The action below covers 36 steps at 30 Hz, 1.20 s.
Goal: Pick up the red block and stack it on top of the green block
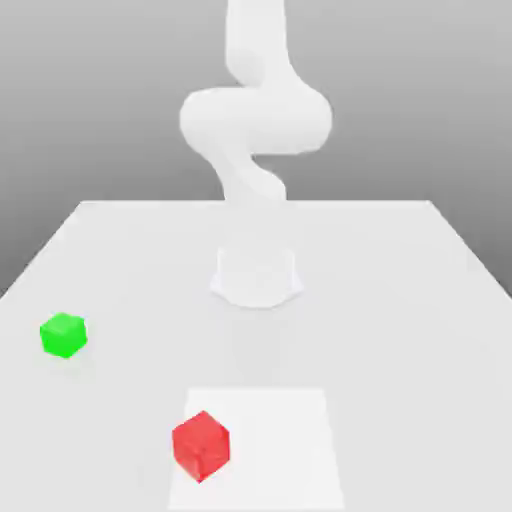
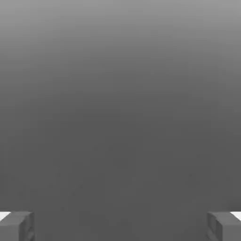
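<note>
My end effector [image 2: 120, 227] is spread wide and empty, ready for the red block [image 1: 201, 446], lower left in the exterior view.

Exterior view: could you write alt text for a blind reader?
A red block sits on a white square on a pale table; a green block sits toward the exterior view's left. Behind them stands a white robot arm.

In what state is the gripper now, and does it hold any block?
Gripper: open, holding nothing.
</note>
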Motion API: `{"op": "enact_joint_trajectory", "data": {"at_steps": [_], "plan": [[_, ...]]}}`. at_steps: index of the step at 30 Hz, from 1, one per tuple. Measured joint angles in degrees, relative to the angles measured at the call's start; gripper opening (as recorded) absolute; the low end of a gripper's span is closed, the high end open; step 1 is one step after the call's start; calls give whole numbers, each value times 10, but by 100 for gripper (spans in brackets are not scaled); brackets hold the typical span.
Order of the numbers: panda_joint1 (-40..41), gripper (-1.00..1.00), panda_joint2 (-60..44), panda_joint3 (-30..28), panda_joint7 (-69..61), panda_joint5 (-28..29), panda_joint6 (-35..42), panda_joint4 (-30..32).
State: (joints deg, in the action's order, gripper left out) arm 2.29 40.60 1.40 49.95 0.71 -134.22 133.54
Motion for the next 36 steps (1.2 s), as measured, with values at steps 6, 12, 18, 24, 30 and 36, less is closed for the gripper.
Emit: {"op": "enact_joint_trajectory", "data": {"at_steps": [6,12,18,24,30,36], "plan": [[51,0,-129,28,102,20,-60,43],[89,0,-254,43,201,38,-117,85],[112,0,-378,40,288,40,-176,127],[119,0,-499,36,338,17,-246,155],[107,-100,-581,20,352,32,-313,145],[108,-100,-572,21,352,30,-307,147]]}}
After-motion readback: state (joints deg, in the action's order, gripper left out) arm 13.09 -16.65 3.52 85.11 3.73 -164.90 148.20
